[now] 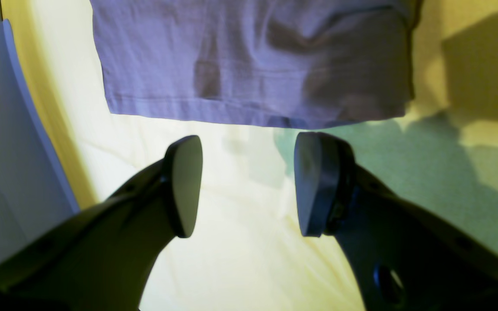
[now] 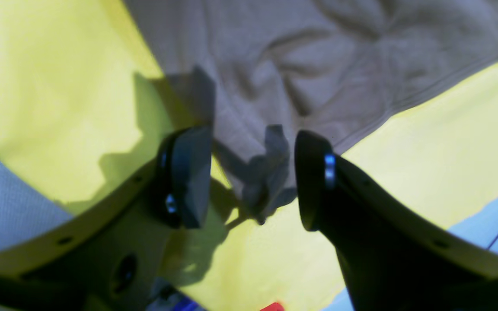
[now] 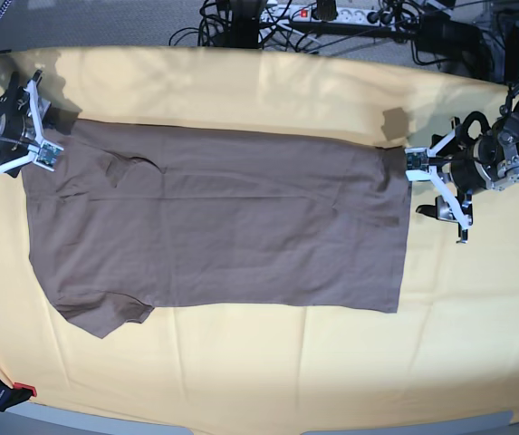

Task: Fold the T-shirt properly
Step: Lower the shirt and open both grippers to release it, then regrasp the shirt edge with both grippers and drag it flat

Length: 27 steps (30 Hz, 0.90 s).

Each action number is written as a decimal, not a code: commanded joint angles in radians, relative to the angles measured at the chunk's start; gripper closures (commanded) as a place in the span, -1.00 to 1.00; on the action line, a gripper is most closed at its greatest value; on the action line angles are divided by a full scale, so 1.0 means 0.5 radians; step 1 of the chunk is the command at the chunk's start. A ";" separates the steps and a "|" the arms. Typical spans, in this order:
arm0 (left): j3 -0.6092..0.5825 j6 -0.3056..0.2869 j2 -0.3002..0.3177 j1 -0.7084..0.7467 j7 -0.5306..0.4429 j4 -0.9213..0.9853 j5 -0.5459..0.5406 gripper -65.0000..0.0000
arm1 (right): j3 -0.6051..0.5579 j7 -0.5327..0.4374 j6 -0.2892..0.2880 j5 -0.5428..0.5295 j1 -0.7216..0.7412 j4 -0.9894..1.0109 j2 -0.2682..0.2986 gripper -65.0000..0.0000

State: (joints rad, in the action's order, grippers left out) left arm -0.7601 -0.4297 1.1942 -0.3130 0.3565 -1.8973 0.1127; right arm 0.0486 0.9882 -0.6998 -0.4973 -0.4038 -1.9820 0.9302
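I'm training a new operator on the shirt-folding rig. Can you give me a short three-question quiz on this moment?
1. True or false: the T-shirt lies spread out on the yellow cloth.
2. Which end effector is beside the shirt's straight bottom hem? A) left end effector B) right end effector
3. Fill in: in both wrist views the jaws stand ____, holding nothing.

Key
1. True. It lies roughly flat with some wrinkles, sleeves at the base view's left.
2. A. The hem runs straight just beyond its tips; the right one is over a rumpled corner at the sleeve end.
3. Open.
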 commanded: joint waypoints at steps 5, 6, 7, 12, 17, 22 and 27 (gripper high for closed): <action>0.021 0.021 0.043 -0.034 -0.018 -0.018 0.010 -0.06 | 0.028 -0.159 0.003 0.300 -0.118 0.011 0.040 -0.02; 0.021 0.021 0.044 -0.034 -0.023 -0.018 0.010 -0.06 | 0.028 -0.210 0.003 0.350 -0.134 0.037 0.040 -0.02; 0.021 0.021 0.044 -0.034 -0.021 -0.018 0.005 -0.06 | 0.028 -0.262 0.003 0.394 -0.134 0.069 0.040 -0.02; 0.021 0.021 0.044 -0.034 -0.022 -0.018 0.002 -0.06 | 0.028 -0.497 0.243 0.592 -0.134 0.237 0.040 0.01; 0.021 0.021 0.043 -0.034 -0.023 -0.018 -0.034 -0.06 | 0.028 -0.502 0.241 0.591 -0.134 0.263 0.038 0.78; 0.021 -0.294 0.043 -0.033 -0.024 -0.018 -0.143 -0.06 | 0.028 -0.503 0.241 0.590 -0.134 0.263 0.038 1.00; 0.021 -0.424 0.029 -0.021 -0.032 -0.013 -0.222 -0.07 | 0.028 -0.488 0.243 0.576 -0.134 0.263 0.037 0.99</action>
State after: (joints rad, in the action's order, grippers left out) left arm -0.7612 -0.6579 1.1912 -0.3077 0.3450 -1.8969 0.0040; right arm 0.0486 0.7410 -0.5869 -0.2104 -0.4789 -1.8442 0.9276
